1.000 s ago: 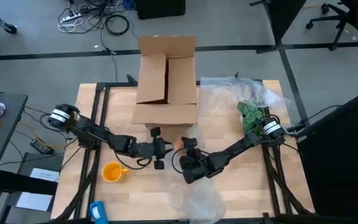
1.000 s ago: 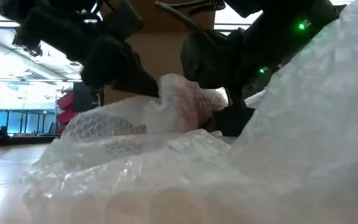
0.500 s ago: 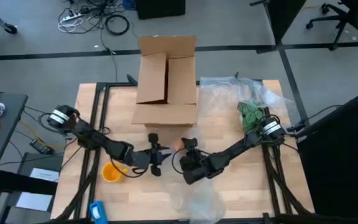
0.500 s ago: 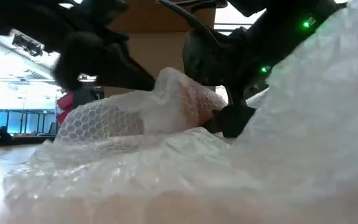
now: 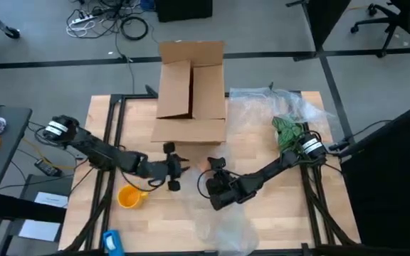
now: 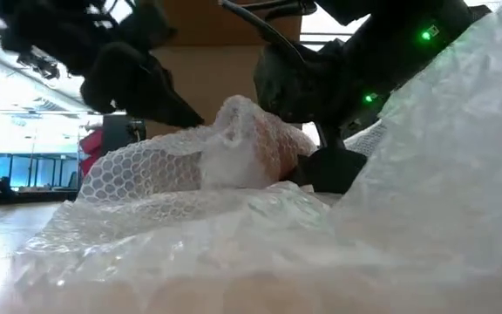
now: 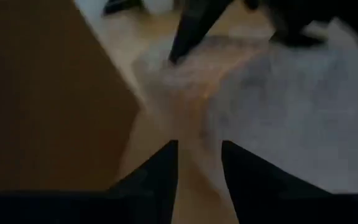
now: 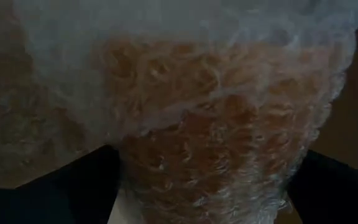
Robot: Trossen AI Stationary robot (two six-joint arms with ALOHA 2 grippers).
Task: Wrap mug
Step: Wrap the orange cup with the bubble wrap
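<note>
Bubble wrap (image 6: 146,170) is now seen drawn out in a longer flap to the left of the bubble-wrapped bundle (image 6: 260,144), and the left fingers (image 5: 174,185) are found a little farther back and to the left than half a second ago, just clear of that bundle. The yellow-orange mug (image 5: 129,196), then partly covered by the left arm, is again shown whole. It is standing bare on the wooden surface (image 5: 283,206), near and to the left, well apart from the bundle.

Something orange is seen through the wrap of the bundle, but what it is cannot be told. The yellow-orange mug is untouched by any wrap, and whether a mug is being wrapped in the bundle cannot be told either.

The left arm is stretched low across the surface from the left edge toward the middle, near the cardboard box (image 5: 191,92). Its fingers (image 7: 160,177) are held apart with nothing gripped between them. The right arm is reached in from the right edge and bent low. The bundle (image 8: 210,124) is clamped between the right fingers (image 8: 79,180) just in front of the box.
</note>
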